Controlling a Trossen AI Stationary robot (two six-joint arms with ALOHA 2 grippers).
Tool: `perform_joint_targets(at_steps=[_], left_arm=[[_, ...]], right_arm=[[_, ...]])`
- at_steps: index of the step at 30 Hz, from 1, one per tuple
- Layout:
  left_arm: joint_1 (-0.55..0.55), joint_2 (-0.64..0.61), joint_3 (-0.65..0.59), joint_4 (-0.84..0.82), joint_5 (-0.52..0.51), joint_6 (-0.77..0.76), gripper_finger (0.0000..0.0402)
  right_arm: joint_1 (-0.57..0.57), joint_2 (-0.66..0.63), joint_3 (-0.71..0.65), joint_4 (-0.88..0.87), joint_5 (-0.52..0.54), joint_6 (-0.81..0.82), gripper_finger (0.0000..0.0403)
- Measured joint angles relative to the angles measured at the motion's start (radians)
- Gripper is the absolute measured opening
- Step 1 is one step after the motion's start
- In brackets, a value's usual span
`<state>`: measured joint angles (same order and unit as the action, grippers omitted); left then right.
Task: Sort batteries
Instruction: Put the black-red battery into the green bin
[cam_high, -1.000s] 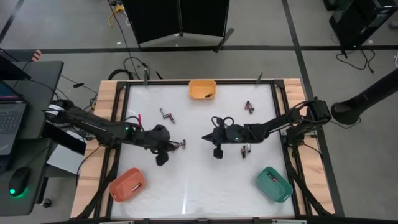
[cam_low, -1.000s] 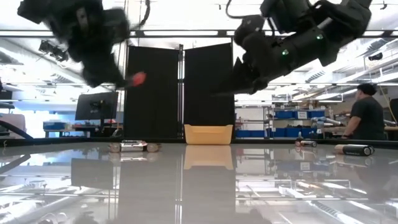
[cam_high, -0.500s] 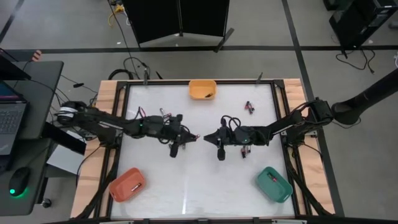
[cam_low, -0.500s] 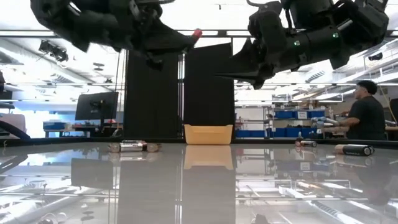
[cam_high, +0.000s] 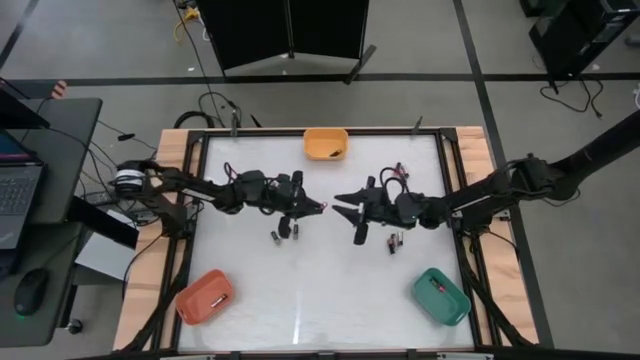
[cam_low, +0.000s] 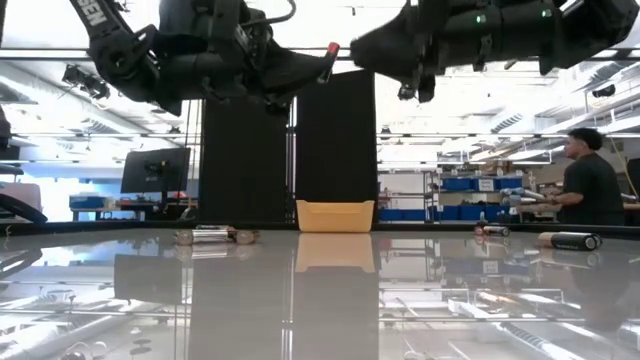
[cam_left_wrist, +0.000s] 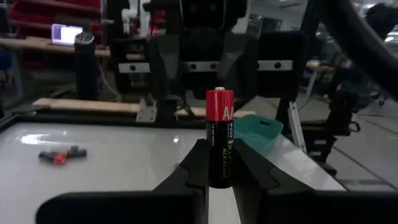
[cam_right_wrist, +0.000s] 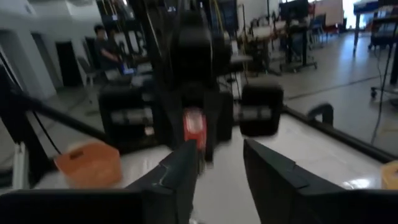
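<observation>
WHITE TABLE, BINS AND LOOSE CELLS

Carries a white table (cam_high: 320, 290): orange bin (cam_high: 326, 144) beyond both grippers, red bin (cam_high: 205, 296) and teal bin (cam_high: 441, 296) nearer the corners, batteries (cam_high: 286, 232) scattered to the left and right of the raised gripper tips.

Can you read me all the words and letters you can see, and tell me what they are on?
"AA" on the red top of the battery held in the left tool.
"ALKALINE" down that battery's black part.
Smaller print beside it: too small to read.
White letters on the left arm, low view: cut off, unreadable.
</observation>
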<state>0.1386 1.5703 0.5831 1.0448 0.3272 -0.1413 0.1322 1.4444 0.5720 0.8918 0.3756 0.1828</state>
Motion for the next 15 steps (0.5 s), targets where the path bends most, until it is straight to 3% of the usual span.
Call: perform_joint_targets(at_steps=[7, 15], left_arm=[[0.019, 0.062, 0.003, 0.177, 0.045, -0.054, 0.0046], [0.026, 0.061, 0.091, 0.082, 0.083, -0.041, 0.0046]], right_arm=[[0.006, -0.007, 0.000, 0.060, 0.000, 0.008, 0.0175], [0.006, -0.007, 0.000, 0.096, -0.001, -0.016, 0.0174]])
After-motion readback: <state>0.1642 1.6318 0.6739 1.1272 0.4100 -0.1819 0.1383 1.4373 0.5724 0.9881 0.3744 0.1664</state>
